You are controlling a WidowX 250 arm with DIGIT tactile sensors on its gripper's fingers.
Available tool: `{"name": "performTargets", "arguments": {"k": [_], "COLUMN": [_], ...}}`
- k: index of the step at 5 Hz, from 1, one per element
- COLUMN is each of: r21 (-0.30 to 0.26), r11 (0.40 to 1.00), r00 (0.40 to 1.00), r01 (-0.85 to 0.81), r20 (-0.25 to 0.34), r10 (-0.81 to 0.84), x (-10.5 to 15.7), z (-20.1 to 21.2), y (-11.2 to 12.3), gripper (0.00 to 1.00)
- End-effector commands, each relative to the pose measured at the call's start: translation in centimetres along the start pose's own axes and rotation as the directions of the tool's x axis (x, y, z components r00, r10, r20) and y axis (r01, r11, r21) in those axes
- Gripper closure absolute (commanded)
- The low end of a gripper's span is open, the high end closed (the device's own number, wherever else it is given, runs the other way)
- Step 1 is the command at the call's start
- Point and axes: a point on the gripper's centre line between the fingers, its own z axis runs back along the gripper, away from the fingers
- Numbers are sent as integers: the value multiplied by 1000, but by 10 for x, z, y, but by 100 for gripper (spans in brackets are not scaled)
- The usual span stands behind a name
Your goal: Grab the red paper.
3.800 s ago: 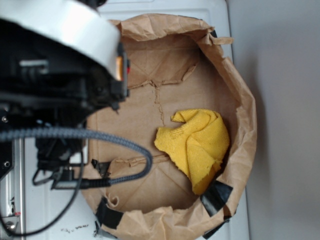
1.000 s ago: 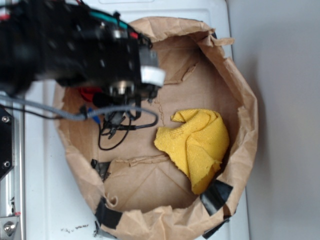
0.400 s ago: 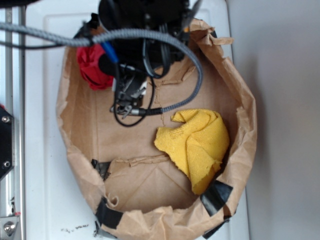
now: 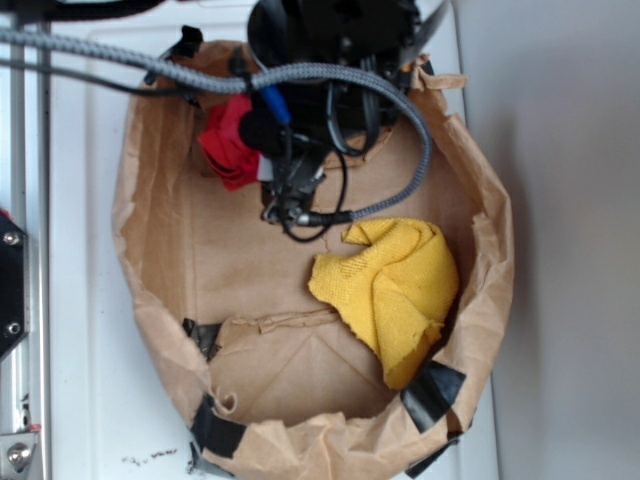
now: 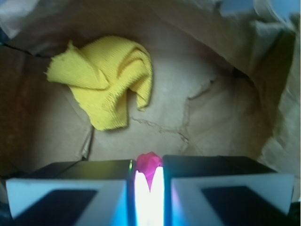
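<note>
The red paper (image 4: pixel 228 142) is a small crumpled red wad at the upper left inside the brown paper bag. In the exterior view my gripper (image 4: pixel 263 152) sits right beside it, mostly hidden under the black arm and cables. In the wrist view my gripper (image 5: pixel 149 165) is shut, and a pinkish-red tip of the red paper (image 5: pixel 149 161) pokes out between the two black fingers (image 5: pixel 94 167). A bright glare fills the narrow gap below it.
The brown paper bag (image 4: pixel 492 200) lies open on a white surface, its rumpled walls ringing the work area. A yellow woven cloth (image 4: pixel 390 285) lies bunched at the bag's right side, and shows in the wrist view (image 5: pixel 106 84) ahead and to the left. Black tape patches (image 4: pixel 432 388) mark the bag's lower rim.
The arm has swung up to the top of the bag and closed on the red paper. Since 0.4 s ago the arm and the red paper have shifted to the right together.
</note>
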Motion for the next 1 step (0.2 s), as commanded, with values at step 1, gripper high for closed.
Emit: {"name": "performTargets", "arguments": {"k": [1], "r21": [180], "r11": [981], "r00": [996], "r01": [70], "r20": [38], "r10": [-78], "x": [-5], "z": [20], "y": [0], "gripper": [0]}}
